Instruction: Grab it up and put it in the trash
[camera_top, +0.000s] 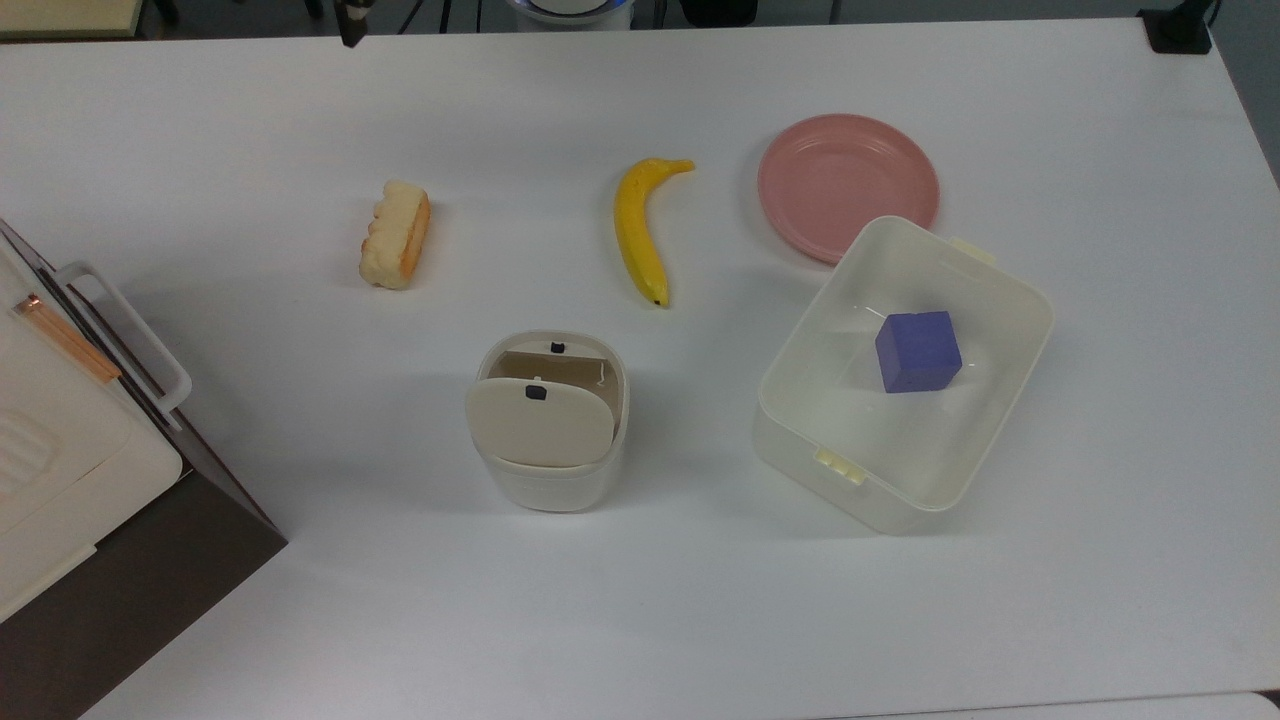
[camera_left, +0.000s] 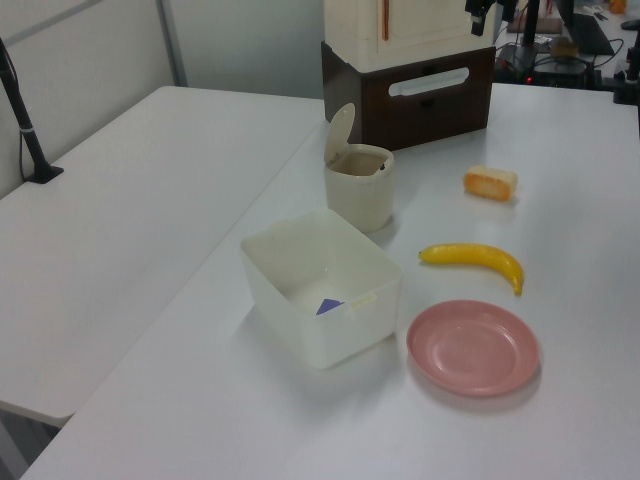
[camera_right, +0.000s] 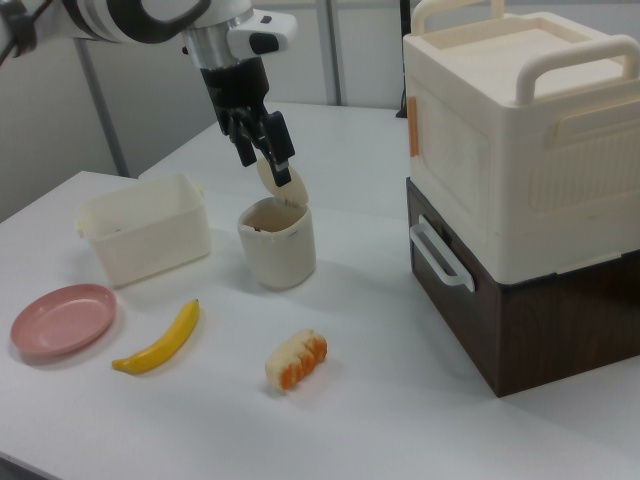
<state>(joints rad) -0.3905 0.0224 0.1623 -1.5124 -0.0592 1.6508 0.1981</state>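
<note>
- The trash (camera_top: 548, 425) stands apart from all else, bare worktop (camera_top: 640, 620) all round it.
- Its raised flap (camera_left: 340, 130) covers part of the mouth from above.
- Nearest obstacles: tub (camera_top: 905, 375), banana (camera_top: 640, 230).
</note>
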